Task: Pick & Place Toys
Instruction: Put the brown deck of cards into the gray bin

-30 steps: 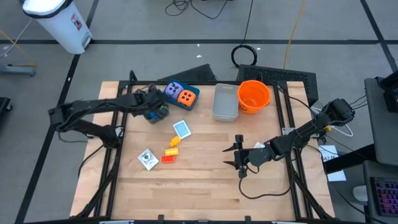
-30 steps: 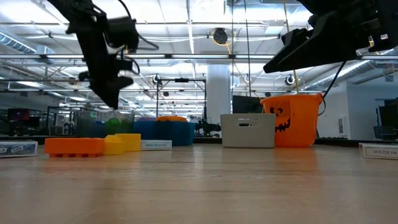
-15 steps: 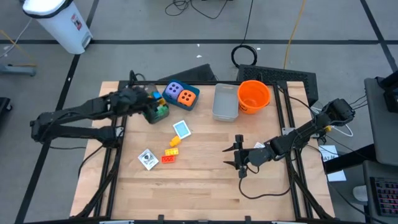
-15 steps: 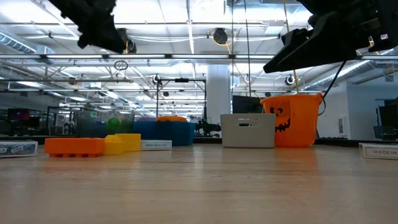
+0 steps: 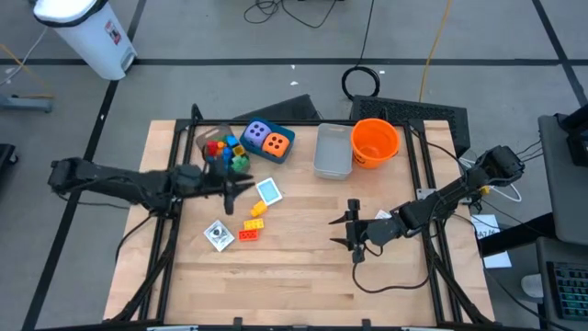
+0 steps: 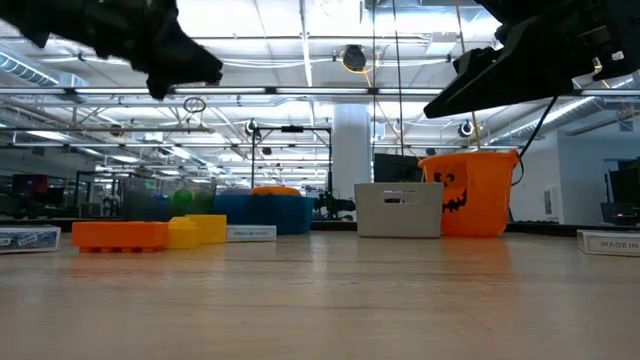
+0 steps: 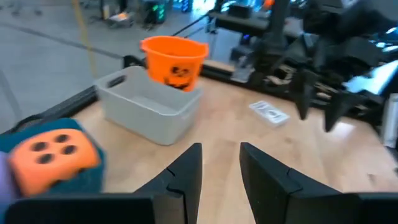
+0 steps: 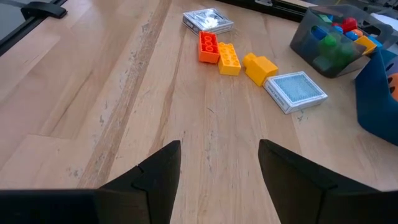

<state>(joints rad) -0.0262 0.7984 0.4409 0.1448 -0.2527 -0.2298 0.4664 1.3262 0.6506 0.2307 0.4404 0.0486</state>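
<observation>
Left gripper [image 5: 241,185]: empty, fingers a narrow gap apart, above the tabletop [image 5: 303,267].
Right gripper [image 5: 355,236]: waiting at 4 o'clock, fingers apart, empty.
Nearest toy: blue card [image 5: 268,190] just at 3 o'clock of the left gripper; likely light, flat, best pinched by its edges.
Bricks: yellow brick [image 5: 258,209], orange brick [image 5: 254,223], red brick [image 5: 248,235] at 5 o'clock; probably rigid, light, gripped across the sides.
Change: the left arm has swung from the brick tub [image 5: 220,150] toward the card.

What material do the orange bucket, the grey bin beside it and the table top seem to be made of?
Orange bucket: probably moulded plastic, smooth with a slight sheen, with a black face printed on it, as the left wrist view shows.
Grey bin: likely plastic too, matte, with rounded corners and thin walls.
Table top: wood, or a wood-look board; pale planks with visible grain and seams.
</observation>
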